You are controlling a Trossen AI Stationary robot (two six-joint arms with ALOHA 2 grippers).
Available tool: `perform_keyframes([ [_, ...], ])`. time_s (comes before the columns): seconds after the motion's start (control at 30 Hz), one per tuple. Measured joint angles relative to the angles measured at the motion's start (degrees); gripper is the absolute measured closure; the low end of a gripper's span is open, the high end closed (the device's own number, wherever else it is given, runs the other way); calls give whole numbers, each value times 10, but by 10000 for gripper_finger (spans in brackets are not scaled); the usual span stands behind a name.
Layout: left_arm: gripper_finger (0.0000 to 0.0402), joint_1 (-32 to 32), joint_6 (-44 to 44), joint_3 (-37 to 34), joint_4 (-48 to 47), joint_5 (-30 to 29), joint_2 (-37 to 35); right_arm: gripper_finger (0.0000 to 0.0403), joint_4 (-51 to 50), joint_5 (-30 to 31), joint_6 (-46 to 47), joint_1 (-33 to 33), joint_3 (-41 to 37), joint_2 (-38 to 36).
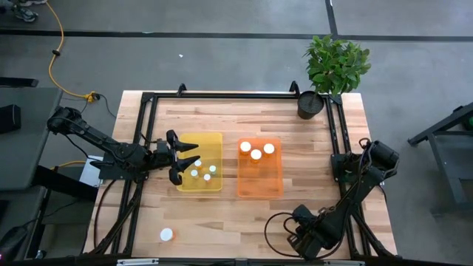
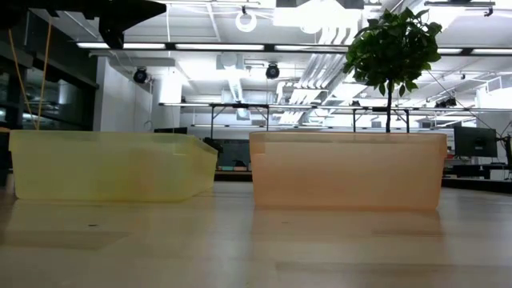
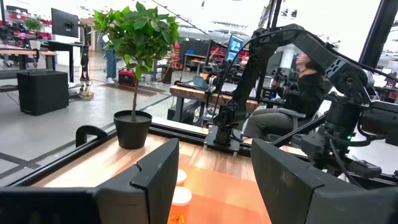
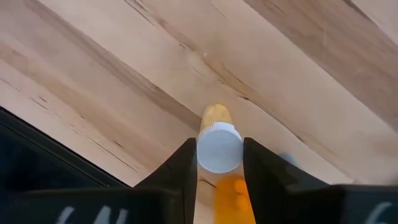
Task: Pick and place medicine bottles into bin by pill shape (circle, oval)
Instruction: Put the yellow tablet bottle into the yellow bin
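A medicine bottle point(image 4: 219, 147) with a white cap sits between the right gripper's point(image 4: 219, 168) two dark fingers, down at the near edge of the table point(image 1: 310, 133) on the right. The fingers stand close on either side of the cap, touching or all but touching — I'd judge the grip is just being made, not yet a lift.

Out from there, the sorting looks well along. The yellow bin point(image 1: 201, 162) already holds about four small white-capped bottles, and the orange bin point(image 1: 260, 177) beside it holds three larger ones, bunched at its far end. One more bottle point(image 1: 166, 235) lies loose on the wood near the front left corner, well apart from both bins. So, by my count, at least four are left to place — the one in the fingers, that stray, and two more near the right gripper.

The left gripper point(image 1: 176, 158) hangs over the yellow bin's left edge, fingers apart and holding nothing. The potted plant point(image 1: 334, 70) stands at the far right corner.
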Motion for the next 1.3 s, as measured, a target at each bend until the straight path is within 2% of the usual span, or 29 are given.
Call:
perform_keyframes([
  [0.17,213,0,0,0,0,0,0,316,-20,6,-40,-6,25,0],
  [0.3,213,0,0,0,0,0,0,316,-41,61,-111,-18,67,0],
  [0.5,213,0,0,0,0,0,0,317,-33,178,-315,-74,130,0],
  [0.63,213,0,-1,0,0,0,0,317,25,212,-499,-146,158,0],
  [0.73,213,0,-4,0,-4,0,0,317,116,207,-640,-209,166,0],
  [0.8,213,0,-4,0,-8,0,0,317,181,183,-730,-251,166,0],
  [0.9,213,0,0,0,-21,0,-5,317,245,155,-820,-306,166,0],
  [1.1,213,0,-10,0,-74,-31,-56,317,287,130,-901,-388,166,11],
  [1.2,213,0,-12,0,-108,-57,-94,317,312,102,-928,-412,170,37],
  [1.3,213,0,-32,0,-145,-66,-119,321,285,101,-943,-430,205,80],
])
